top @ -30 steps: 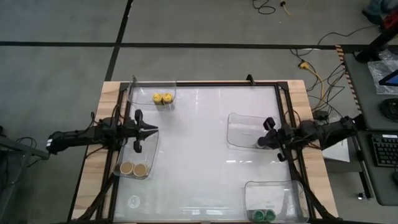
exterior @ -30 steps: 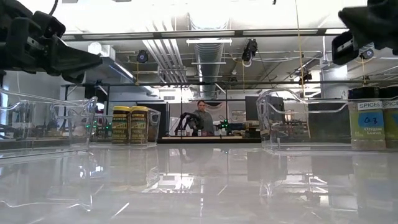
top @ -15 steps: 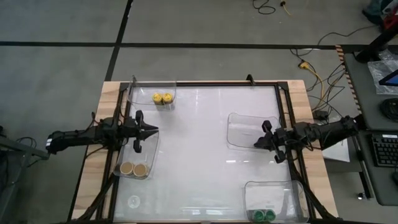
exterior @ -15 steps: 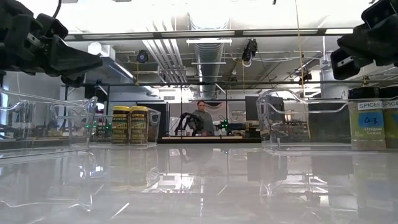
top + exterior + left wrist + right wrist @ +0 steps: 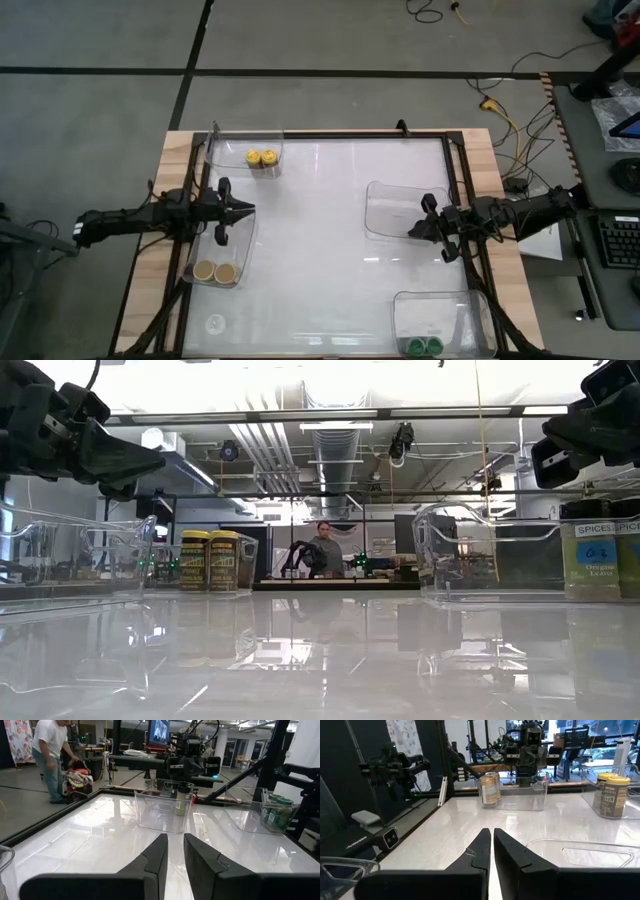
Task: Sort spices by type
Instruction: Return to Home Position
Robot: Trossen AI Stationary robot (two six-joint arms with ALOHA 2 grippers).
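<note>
Left hand hangs above the far end of a clear plastic bin holding two tan-lidded spice jars. Its wrist view shows the fingers a narrow slit apart, gripping nothing. Right hand hangs over the middle right clear bin, its fingertips almost touching and empty. From above, that hand covers the bin's dark-topped jar; the left wrist view shows it. Yellow-lidded jars stand in the far left bin, green-lidded jars in the near right bin. A person in a white shirt stands beyond the glossy white counter.
</note>
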